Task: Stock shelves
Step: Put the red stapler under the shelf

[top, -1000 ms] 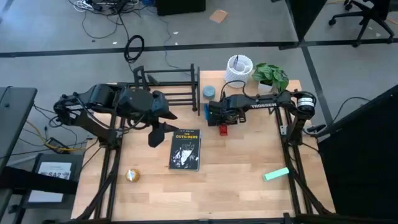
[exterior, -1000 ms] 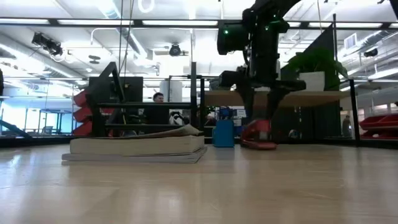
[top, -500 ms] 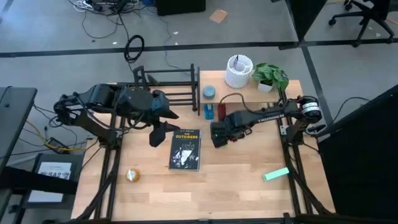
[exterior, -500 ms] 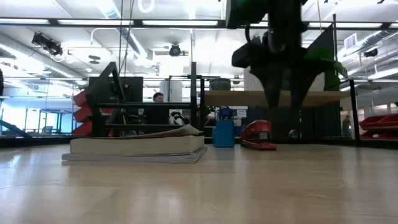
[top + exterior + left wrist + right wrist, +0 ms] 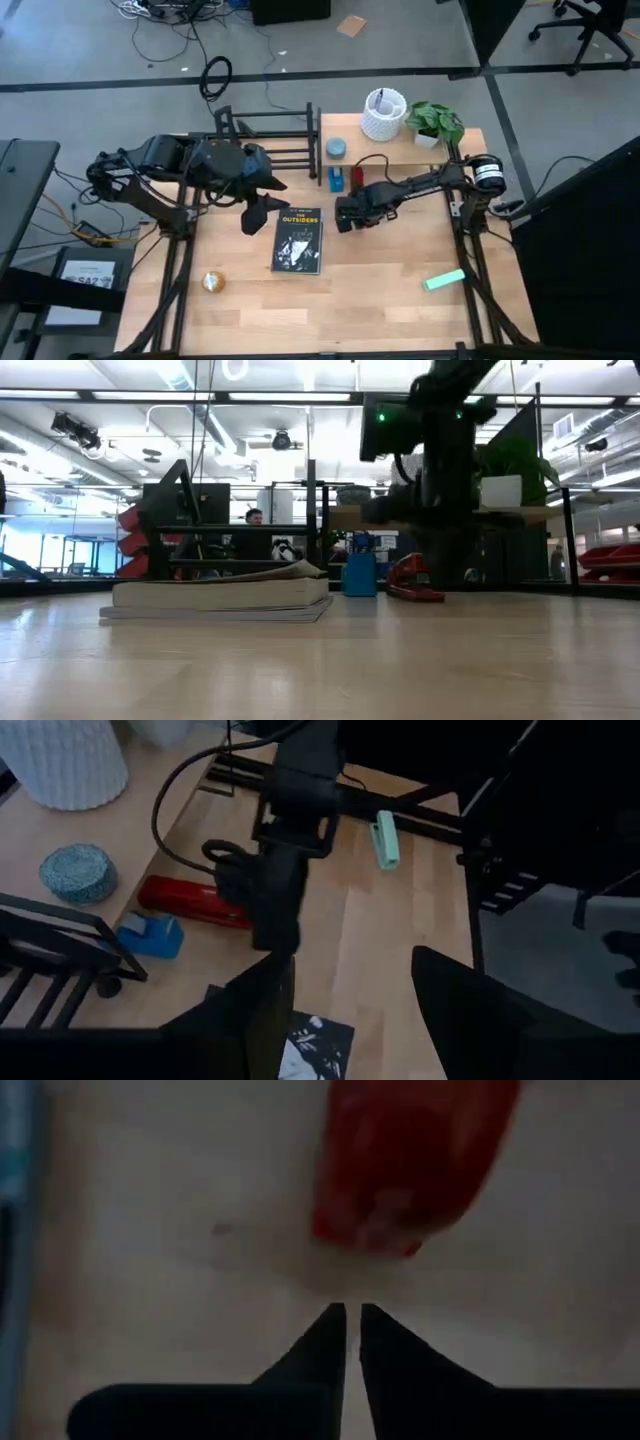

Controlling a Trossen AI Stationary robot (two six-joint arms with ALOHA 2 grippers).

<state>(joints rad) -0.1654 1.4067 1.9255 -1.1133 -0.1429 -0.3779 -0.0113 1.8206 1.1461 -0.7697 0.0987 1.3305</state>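
Note:
A red stapler point(image 5: 357, 180) lies on the table beside a blue tape dispenser point(image 5: 335, 180), just in front of the wooden board shelf point(image 5: 410, 150). My right gripper point(image 5: 347, 217) hangs over the table at the stapler's near end point(image 5: 400, 1190), fingers shut point(image 5: 350, 1342) and holding nothing. The black bar rack point(image 5: 265, 140) stands at the far left. A book point(image 5: 300, 240) lies flat at mid-table. My left gripper point(image 5: 350, 1020) hovers open beside the book's far left corner, touching nothing.
A white cup point(image 5: 385, 112) and a potted plant point(image 5: 435, 122) stand on the board; a blue-grey round object point(image 5: 336, 148) lies near its left end. A green block point(image 5: 443, 281) lies near right, a golden ball point(image 5: 212, 282) near left. A person shows behind the rack point(image 5: 254, 517).
My right gripper has risen off the red stapler and drawn back toward the table's near edge and a little left, then sunk somewhat lower. The stapler stays on the table where it was. My left arm has kept still.

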